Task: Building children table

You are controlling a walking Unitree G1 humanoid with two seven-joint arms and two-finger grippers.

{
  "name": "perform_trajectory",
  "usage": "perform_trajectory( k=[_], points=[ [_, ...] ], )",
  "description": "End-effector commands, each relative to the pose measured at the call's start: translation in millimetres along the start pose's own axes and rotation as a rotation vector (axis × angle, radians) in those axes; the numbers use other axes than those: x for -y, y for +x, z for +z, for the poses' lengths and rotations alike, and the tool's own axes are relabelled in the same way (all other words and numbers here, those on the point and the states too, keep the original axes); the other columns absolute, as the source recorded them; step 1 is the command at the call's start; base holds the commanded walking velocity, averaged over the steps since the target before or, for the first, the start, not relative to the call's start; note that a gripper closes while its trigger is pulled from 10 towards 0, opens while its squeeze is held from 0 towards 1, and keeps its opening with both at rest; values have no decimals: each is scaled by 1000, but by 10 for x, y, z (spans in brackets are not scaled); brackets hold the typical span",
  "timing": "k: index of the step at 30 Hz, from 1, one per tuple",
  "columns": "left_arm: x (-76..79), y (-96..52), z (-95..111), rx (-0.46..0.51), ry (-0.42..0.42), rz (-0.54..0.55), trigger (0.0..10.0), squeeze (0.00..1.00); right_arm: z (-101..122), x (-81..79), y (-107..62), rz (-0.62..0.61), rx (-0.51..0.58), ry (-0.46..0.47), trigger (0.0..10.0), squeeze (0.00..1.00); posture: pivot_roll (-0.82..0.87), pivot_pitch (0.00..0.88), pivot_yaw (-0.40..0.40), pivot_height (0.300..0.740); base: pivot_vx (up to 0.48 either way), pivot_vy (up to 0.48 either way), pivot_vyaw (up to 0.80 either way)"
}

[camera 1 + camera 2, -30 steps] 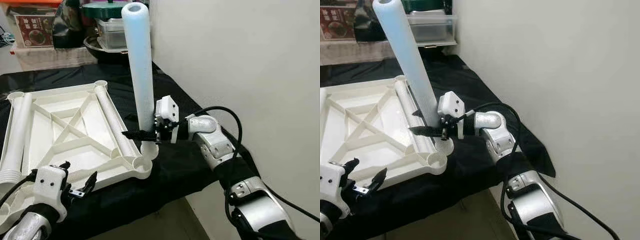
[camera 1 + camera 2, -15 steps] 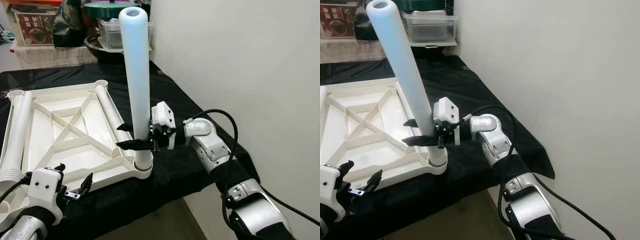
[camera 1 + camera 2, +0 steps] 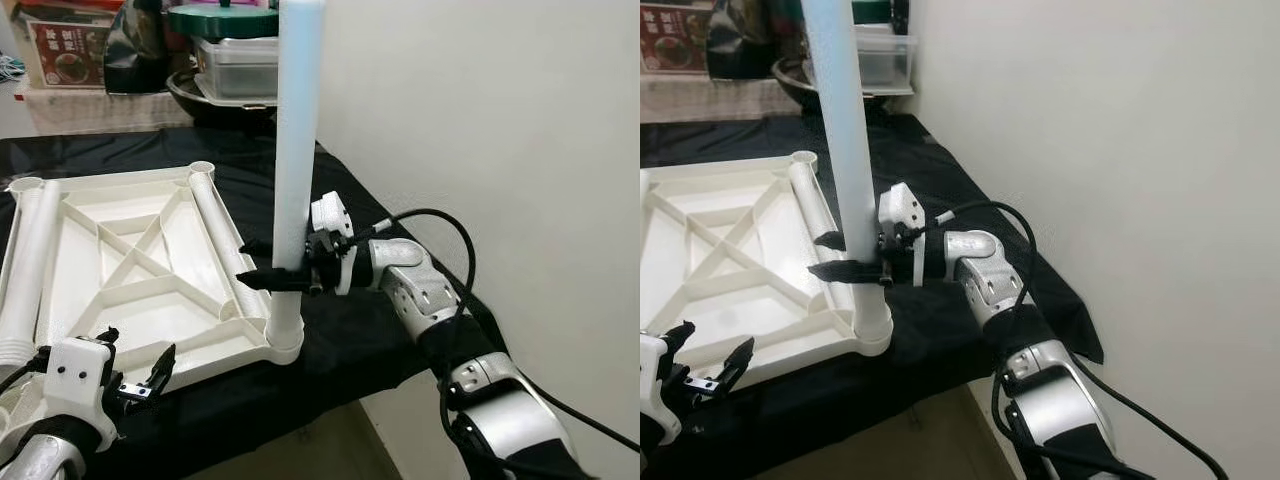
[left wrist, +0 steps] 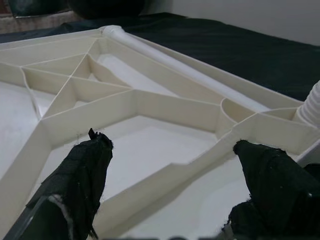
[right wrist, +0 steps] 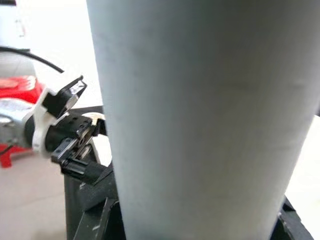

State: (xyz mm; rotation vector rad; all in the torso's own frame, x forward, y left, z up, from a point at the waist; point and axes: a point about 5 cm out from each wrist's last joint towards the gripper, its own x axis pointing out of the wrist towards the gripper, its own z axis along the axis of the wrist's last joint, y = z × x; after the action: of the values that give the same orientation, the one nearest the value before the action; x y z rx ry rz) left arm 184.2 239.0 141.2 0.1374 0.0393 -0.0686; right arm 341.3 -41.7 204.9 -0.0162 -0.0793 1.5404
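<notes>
Your right gripper [image 3: 272, 263] clamps the leg [image 3: 296, 150], upright in the tabletop's [image 3: 130, 260] near corner socket. Left gripper [image 3: 135, 375] hangs open, empty. Release before the leg seats and it may topple.

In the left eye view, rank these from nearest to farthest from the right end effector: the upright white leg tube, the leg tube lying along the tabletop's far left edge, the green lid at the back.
1. Upright white leg tube: held between the right end effector fingers, at the tabletop's near right corner.
2. Green lid: among the clutter behind the table.
3. Leg tube lying along the left edge: across the tabletop; close to the lid's rank, so hard to call.
</notes>
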Motion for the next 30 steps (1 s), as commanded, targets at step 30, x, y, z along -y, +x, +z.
perform_trajectory(
  k=[30],
  points=[
    [-132,73,12,8,32,59,10000,0,-592,65,-505,-1278,-17,172,0,0,164,0,-119,740,0,0,0]
  ],
)
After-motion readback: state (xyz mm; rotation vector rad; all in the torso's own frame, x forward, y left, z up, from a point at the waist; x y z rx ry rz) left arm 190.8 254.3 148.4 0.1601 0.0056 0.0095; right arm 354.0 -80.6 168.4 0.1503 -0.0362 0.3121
